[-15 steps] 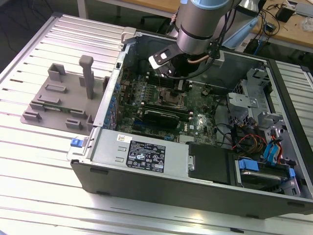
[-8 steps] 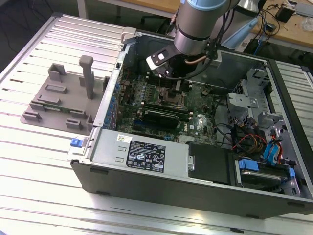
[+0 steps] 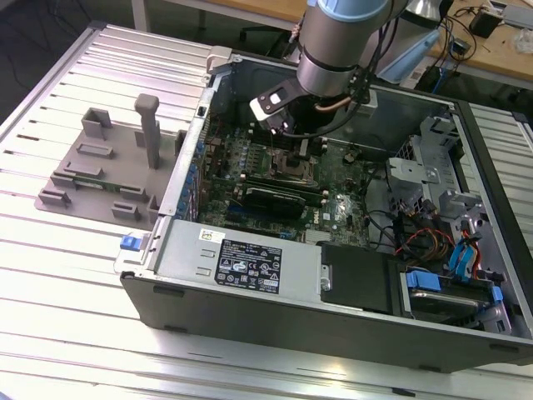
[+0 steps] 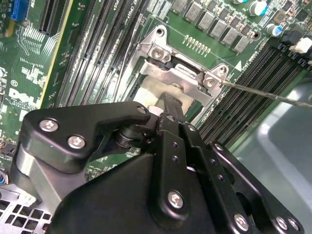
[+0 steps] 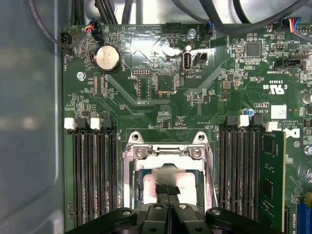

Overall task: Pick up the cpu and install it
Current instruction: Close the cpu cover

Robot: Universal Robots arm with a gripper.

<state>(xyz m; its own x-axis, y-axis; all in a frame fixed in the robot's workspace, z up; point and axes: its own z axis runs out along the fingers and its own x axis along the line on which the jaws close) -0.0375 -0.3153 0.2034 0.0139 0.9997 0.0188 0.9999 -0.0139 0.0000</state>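
Note:
Inside the open computer case (image 3: 466, 117), my gripper (image 3: 289, 140) hangs low over the motherboard's socket. In both wrist views its black fingertips (image 5: 167, 189) are pressed together, and their tips rest on or just above the cpu (image 5: 184, 179). The cpu is a pale silver square lying flat inside the socket's metal frame (image 5: 168, 152). The second wrist view shows the same pale cpu (image 4: 152, 92) beneath the gripper (image 4: 168, 101), with the hinged frame (image 4: 180, 73) open beyond it. I cannot tell whether the tips touch the cpu.
Black memory slots (image 5: 95, 180) flank the socket, and one green memory module (image 5: 273, 180) stands beside it. A thin metal lever (image 4: 268, 95) juts out from the frame. The case wall (image 5: 29, 122), drive cage (image 3: 433, 167) and cables are close by. A grey fixture (image 3: 108, 167) sits outside on the table.

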